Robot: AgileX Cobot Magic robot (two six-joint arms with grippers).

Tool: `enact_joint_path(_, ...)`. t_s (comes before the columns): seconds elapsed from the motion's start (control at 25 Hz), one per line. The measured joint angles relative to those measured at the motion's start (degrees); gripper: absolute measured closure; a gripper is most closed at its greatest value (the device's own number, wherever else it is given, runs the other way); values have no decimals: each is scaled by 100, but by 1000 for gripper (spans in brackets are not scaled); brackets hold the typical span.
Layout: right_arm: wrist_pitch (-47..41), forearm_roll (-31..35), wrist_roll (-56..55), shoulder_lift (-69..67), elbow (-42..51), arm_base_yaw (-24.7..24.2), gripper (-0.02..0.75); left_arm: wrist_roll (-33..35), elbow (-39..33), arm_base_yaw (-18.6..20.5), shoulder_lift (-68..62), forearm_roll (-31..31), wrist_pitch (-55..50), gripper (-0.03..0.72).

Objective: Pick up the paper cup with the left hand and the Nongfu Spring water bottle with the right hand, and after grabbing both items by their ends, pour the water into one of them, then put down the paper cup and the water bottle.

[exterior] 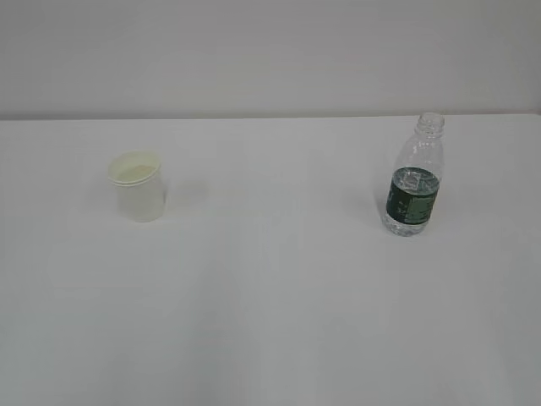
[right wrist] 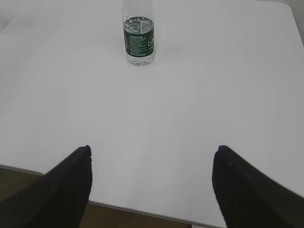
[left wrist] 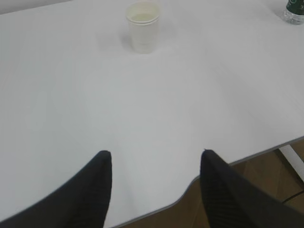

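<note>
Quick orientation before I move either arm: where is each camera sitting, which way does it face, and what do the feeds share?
Exterior view: in front, looking down at a slant across the white table; paper cup left, water bottle right; no robot parts.
Left wrist view: above the near table edge, facing the cup; left gripper open.
Right wrist view: likewise, facing the bottle; right gripper open.
Shared: the bottle shows in all three, the cup in exterior and left wrist.

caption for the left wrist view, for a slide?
Open left gripper above the table near its edge, empty, paper cup standing upright ahead.
</note>
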State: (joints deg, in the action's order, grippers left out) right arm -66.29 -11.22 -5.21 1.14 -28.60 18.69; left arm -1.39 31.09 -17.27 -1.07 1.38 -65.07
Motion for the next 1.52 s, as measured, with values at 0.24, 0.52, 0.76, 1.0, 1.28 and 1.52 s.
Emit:
enact_joint_path(0.24,34,0,0,0,14,0,148,0,-50,0,0,12,114,267)
enact_joint_path(0.52,38,0,0,0,14,0,148,0,-77,0,0,12,130,267)
enact_joint_path(0.76,38,0,0,0,14,0,149,0,-77,0,0,12,138,267)
enact_joint_path(1.0,38,0,0,0,14,0,148,0,-77,0,0,12,138,267)
enact_joint_path(1.28,38,0,0,0,14,0,149,0,-77,0,0,12,138,269)
enact_joint_path(1.52,38,0,0,0,14,0,149,0,-77,0,0,12,138,275)
